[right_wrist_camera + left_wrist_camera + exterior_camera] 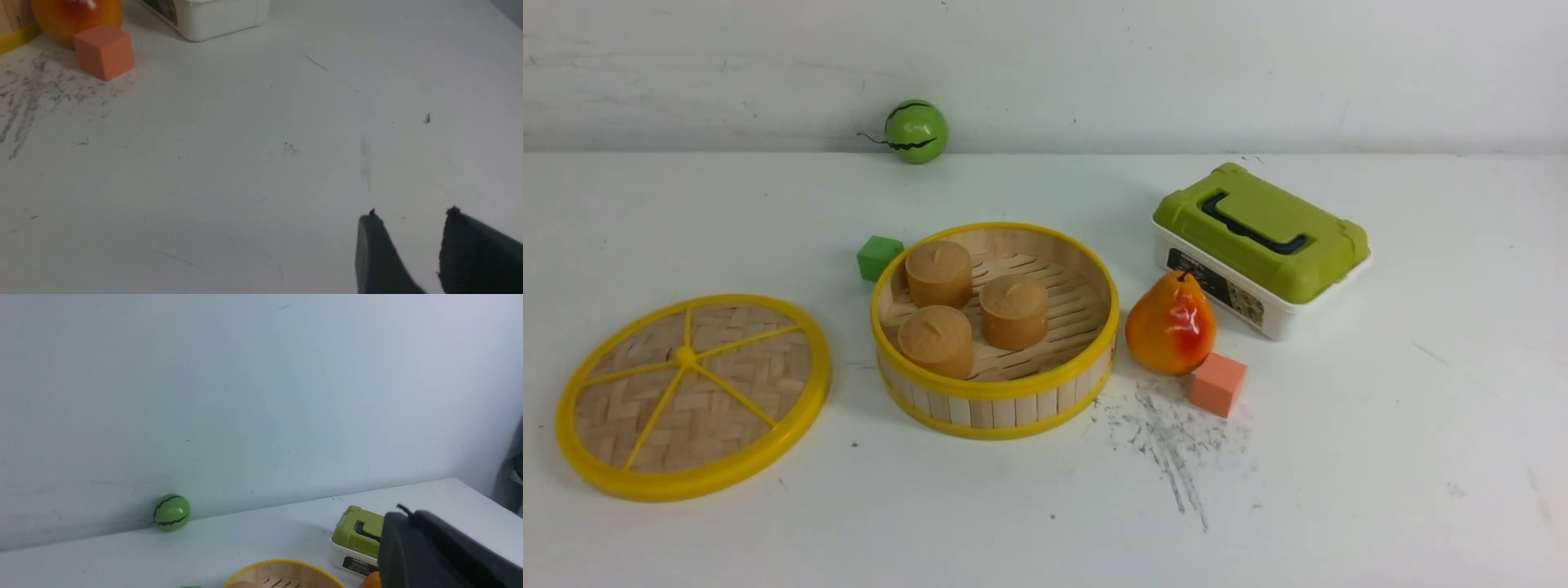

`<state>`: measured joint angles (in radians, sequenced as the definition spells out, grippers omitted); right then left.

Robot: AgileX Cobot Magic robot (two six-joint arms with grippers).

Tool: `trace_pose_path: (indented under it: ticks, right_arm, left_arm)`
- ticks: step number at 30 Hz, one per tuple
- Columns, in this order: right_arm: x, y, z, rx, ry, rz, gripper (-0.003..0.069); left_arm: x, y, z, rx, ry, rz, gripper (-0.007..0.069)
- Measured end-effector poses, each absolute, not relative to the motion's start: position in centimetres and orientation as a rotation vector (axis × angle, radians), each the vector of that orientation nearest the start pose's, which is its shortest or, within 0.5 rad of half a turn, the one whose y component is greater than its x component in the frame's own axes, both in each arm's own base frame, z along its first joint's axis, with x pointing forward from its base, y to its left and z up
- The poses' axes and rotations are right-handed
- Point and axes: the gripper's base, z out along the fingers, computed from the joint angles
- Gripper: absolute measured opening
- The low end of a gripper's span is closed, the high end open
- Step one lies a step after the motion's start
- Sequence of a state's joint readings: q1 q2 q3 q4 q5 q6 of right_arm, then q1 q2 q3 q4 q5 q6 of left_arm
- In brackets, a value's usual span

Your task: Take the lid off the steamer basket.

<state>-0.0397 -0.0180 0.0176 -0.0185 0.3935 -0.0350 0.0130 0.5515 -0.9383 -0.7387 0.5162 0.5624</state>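
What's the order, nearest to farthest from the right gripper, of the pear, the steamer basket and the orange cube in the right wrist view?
From the right gripper:
1. orange cube, beside the scuff marks.
2. pear, right behind the cube.
3. steamer basket, beyond the pear.

Colours and patterns on the tabletop.
Lid (693,398): pale bamboo in a herringbone weave, with yellow rim, spokes and knob. Steamer basket (992,387): pale wooden slats, yellow rims. Three buns (1013,311): tan-brown. Toy watermelon (916,131): green, black zigzag stripes. Green cube (879,256); salmon-pink cube (1218,384). Pear (1170,324): orange-yellow, red blush. Box (1262,245): white, olive-green top, dark handle. Table (1339,457): white, grey scuffs.
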Motion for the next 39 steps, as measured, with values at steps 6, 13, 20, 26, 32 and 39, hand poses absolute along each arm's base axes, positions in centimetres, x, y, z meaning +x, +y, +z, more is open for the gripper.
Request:
trace_pose_path:
  ticks: [6, 13, 20, 26, 32, 39]
  right_arm:
    - [5.1, -0.3, 17.3, -0.007, 1.877, -0.070, 0.0239]
    - [5.1, -0.3, 17.3, -0.007, 1.877, -0.070, 0.0239]
    - [5.1, -0.3, 17.3, -0.007, 1.877, -0.070, 0.0239]
    - [5.1, -0.3, 17.3, -0.007, 1.877, -0.070, 0.0239]
    - [5.1, -0.3, 17.3, -0.007, 1.877, -0.070, 0.0239]
    - [5.1, -0.3, 17.3, -0.007, 1.877, -0.070, 0.0239]
  left_arm:
    - [5.0, -2.3, 39.3, 0.118, 1.424, -0.280, -0.0013]
    - [6.4, -2.9, 34.3, 0.172, 1.636, -0.337, -0.0013]
    - [7.0, -3.2, 32.1, 0.186, 1.738, -0.369, -0.0013]
    - [6.9, -2.9, 32.1, 0.243, 1.720, -0.287, -0.0013]
    - [5.1, -2.0, 29.5, 0.217, 1.558, -0.181, -0.0013]
    - [5.2, -0.8, 22.1, -0.012, 1.572, -0.167, -0.0013]
